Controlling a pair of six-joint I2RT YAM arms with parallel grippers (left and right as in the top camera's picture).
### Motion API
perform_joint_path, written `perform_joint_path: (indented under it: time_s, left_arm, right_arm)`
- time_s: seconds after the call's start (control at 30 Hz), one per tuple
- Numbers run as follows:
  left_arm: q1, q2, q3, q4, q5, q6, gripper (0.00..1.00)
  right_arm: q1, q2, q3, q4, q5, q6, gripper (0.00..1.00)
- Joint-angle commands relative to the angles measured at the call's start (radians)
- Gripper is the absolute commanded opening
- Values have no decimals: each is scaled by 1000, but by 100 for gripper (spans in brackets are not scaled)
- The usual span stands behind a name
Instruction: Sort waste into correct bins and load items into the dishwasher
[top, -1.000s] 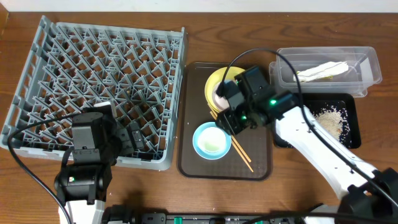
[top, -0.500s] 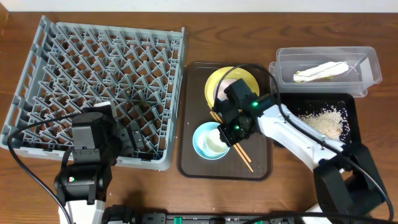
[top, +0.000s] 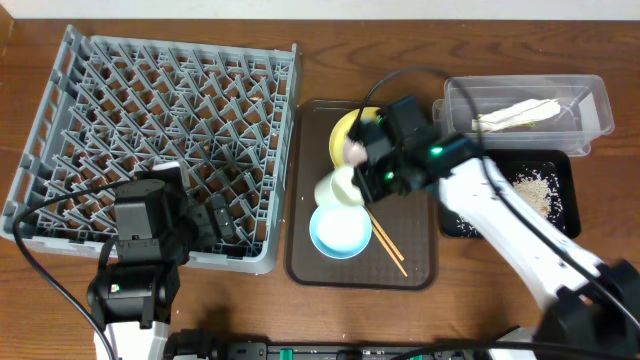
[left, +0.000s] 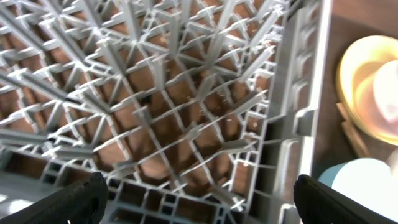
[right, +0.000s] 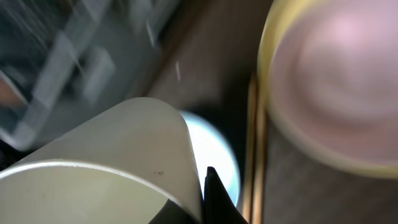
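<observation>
- The right fingers (right: 213, 198) are clenched on the rim of the white bowl (top: 338, 187), which hangs tilted just above the light blue bowl (top: 338, 233) on the brown tray (top: 420, 272).
- The small white cup (top: 353, 152) sits on the yellow plate (top: 345, 128), behind the held bowl.
- The left fingers (left: 68, 202) are spread wide, grasping nothing, above the near right corner of the grey dish rack (top: 150, 110).

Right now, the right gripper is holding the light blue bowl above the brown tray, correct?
Not quite. The right gripper is holding the white bowl above the brown tray. The light blue bowl sits on the tray beneath it, as the overhead view shows.
</observation>
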Motion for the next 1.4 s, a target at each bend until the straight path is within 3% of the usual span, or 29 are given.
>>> perform_joint_path:
  time_s: [0.0,0.13,0.57,0.7,0.93,1.13,1.37]
  left_arm:
    - [-6,6,18,55,182,-10,98]
    - [-6,29,18,160,383,-10,98]
    - [-6,213,18,644,1121,-43,98]
    - [-6,246,18,742,1172,-120,98]
    - [-29,256,18,883,1224,-208,98]
    - [-86,256,18,923,1223,-212,99]
    - [-95,256,18,926,1223,-211,91]
  right_arm:
    - [-60,-60,38,52,-10,95,1]
    - [-122,-54,35,155,-121,243,1]
    - [-138,-30,35,416,-702,299,1]
    - [-127,-30,35,445,-820,328,3]
    - [-74,-30,35,452,-851,344,3]
    - [-32,-30,35,466,-851,344,4]
    - [-50,-30,35,467,-850,344,2]
